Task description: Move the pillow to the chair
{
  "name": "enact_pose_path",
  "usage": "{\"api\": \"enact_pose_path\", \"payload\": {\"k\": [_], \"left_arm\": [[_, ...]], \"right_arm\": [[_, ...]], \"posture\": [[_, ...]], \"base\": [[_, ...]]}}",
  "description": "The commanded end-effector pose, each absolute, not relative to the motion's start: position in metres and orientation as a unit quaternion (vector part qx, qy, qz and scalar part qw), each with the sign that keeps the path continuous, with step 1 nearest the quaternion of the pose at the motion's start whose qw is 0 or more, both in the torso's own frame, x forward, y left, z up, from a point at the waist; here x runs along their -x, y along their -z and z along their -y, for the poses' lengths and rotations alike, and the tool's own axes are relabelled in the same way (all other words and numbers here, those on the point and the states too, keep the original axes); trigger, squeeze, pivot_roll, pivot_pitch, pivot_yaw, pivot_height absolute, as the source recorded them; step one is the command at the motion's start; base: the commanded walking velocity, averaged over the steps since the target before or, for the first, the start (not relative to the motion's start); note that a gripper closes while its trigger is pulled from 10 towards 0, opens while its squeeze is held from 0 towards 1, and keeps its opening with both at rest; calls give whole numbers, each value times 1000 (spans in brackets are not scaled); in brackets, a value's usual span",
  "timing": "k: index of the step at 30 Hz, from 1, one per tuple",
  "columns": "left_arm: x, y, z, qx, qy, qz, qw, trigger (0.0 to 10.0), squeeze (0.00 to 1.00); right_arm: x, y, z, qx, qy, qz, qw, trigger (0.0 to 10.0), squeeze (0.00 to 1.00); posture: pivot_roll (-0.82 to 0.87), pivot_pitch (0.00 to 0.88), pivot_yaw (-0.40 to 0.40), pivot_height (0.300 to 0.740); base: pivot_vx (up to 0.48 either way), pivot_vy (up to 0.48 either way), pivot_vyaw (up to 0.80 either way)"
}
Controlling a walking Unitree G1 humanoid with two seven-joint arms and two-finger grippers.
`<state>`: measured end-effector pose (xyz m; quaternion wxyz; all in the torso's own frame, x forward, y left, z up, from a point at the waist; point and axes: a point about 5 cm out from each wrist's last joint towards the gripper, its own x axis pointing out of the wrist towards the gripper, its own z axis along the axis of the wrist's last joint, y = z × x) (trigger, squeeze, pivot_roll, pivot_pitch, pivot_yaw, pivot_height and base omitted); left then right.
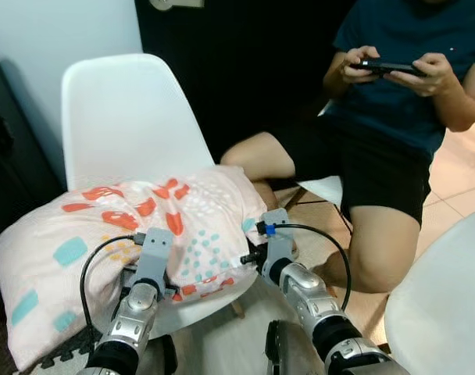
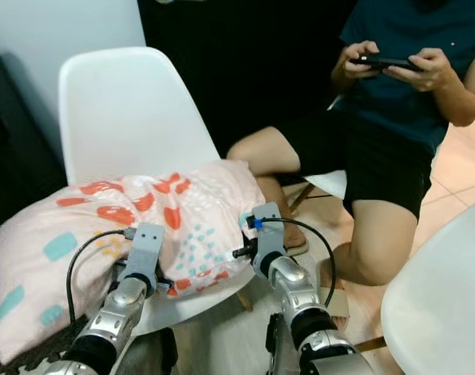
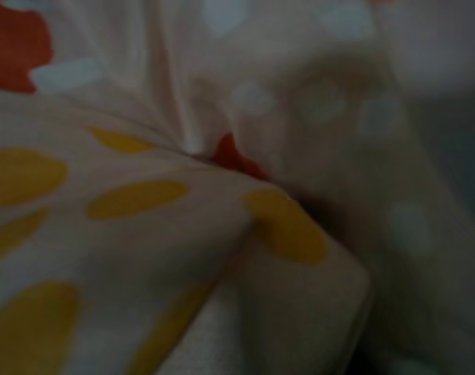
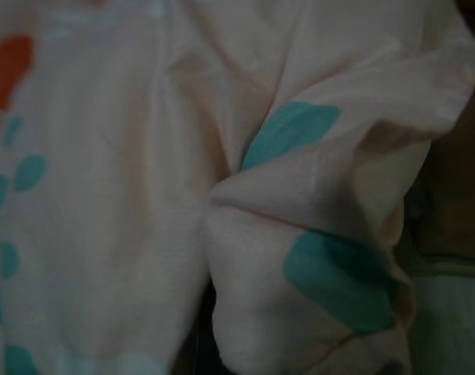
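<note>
The pillow [image 1: 144, 226], pale pink with orange, teal and yellow blotches, lies across the seat of the white chair [image 1: 128, 117]. Its left end droops past the seat edge. My left gripper [image 1: 150, 273] is pushed into the pillow's near edge, and my right gripper [image 1: 253, 254] is against its near right corner. Both sets of fingers are buried in the fabric. The left wrist view has pillow cloth [image 3: 222, 203] puckered close to the lens. The right wrist view has a bunched fold of pillow cloth [image 4: 300, 226].
A person [image 1: 394, 101] sits close on the right holding a phone, one knee [image 1: 370, 258] near my right arm. Another white chair's edge [image 1: 441, 305] is at the lower right. Dark furniture [image 1: 11, 164] stands on the left against the wall.
</note>
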<state>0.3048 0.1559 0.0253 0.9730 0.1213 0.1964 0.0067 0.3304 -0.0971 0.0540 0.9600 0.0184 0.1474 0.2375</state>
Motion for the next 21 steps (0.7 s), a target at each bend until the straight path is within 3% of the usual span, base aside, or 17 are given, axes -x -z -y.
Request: {"api": "enact_pose_path", "payload": {"k": [1, 3, 4, 8, 9, 21], "left_arm": [[-302, -19, -154, -116, -3, -217, 969, 10000, 0], [-301, -18, -154, -109, 1, -221, 969, 10000, 0], [-300, -18, -153, -98, 2, -221, 970, 10000, 1000], [-300, -20, -151, -76, 11, -216, 973, 10000, 1000], [-300, -21, -150, -79, 18, -214, 973, 10000, 1000], [-289, -36, -149, -116, 47, -198, 972, 10000, 1000]], "right_arm": [[-328, -50, 95, -15, -250, -160, 955, 10000, 0], [-328, -50, 94, -16, -252, -162, 954, 10000, 0], [-328, -50, 94, -20, -256, -162, 953, 10000, 0], [-327, -52, 92, -43, -268, -157, 950, 10000, 39], [-327, -52, 92, -57, -266, -156, 949, 10000, 1000], [-327, -57, 94, -82, -278, -142, 947, 10000, 1000]], "posture": [[-59, 124, -89, 558], [-59, 125, -90, 558], [-59, 125, -90, 558], [-59, 124, -90, 558], [-57, 123, -90, 558], [-51, 118, -82, 558]], "base": [[0, 0, 0], [0, 0, 0], [0, 0, 0], [0, 0, 0], [0, 0, 0], [0, 0, 0]]}}
